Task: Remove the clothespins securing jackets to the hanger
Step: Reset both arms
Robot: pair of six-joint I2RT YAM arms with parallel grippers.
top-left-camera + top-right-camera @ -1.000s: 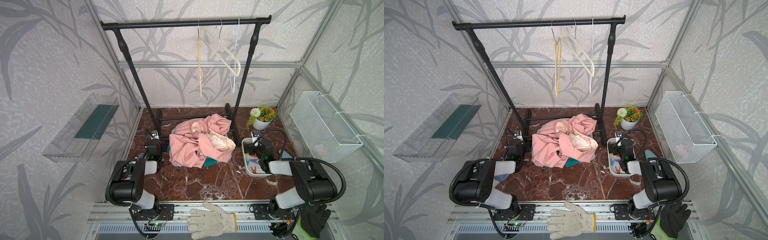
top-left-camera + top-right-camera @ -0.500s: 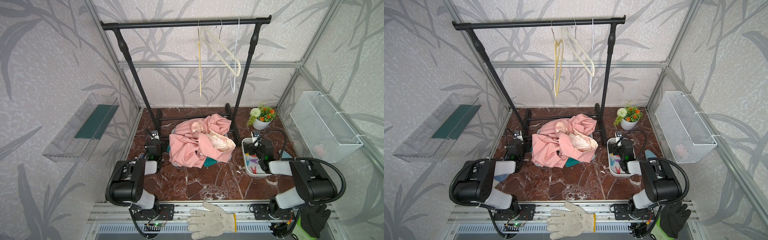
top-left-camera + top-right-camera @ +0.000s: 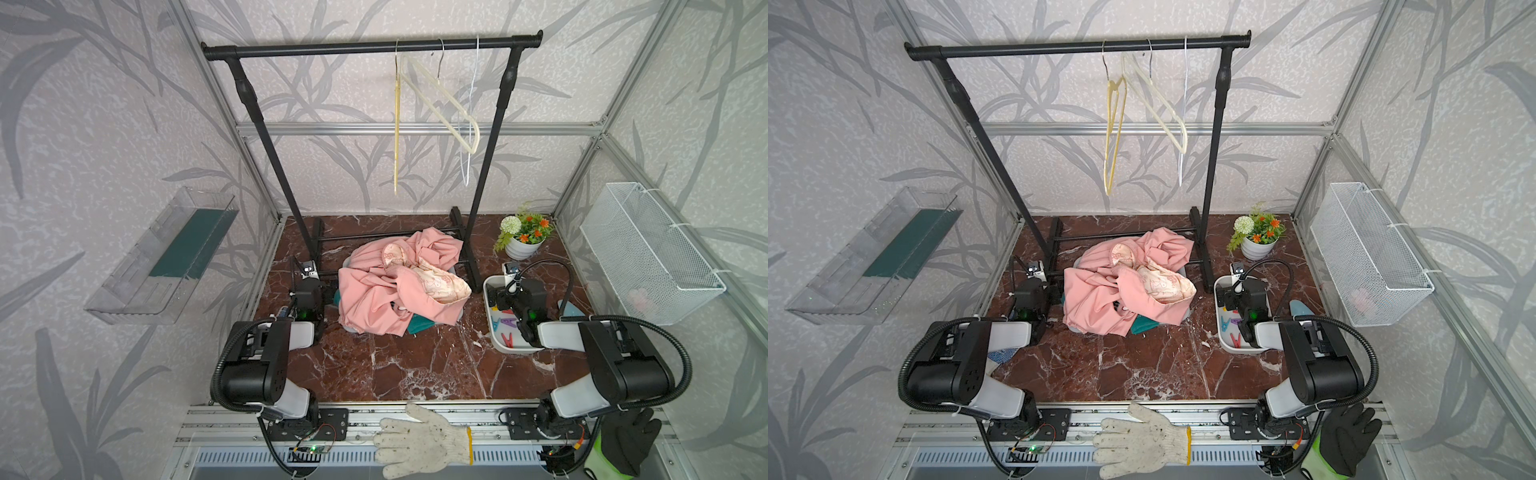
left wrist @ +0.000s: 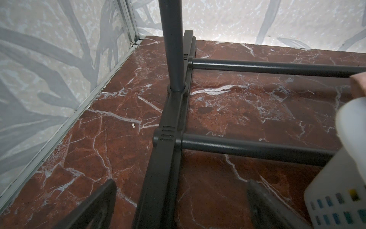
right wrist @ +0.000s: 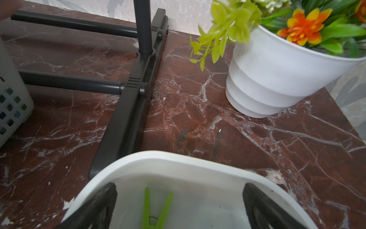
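In both top views: hangers (image 3: 436,95) bare, jackets (image 3: 395,286) heaped between the two arms, clothespins (image 3: 508,338) in the white tray (image 3: 490,307), perhaps all, too small to count.

Left wrist: left hand (image 4: 181,184) wide, empty, close to the rack foot (image 4: 168,138); risk of striking it if lowered.

Right wrist: right hand (image 5: 180,188) wide, empty, above a green clothespin (image 5: 155,210); risk of tipping the tray by catching its rim.

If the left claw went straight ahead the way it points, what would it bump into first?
Probably the black rack's foot, which lies in line with the open left gripper; if it passes higher, the upright pole.
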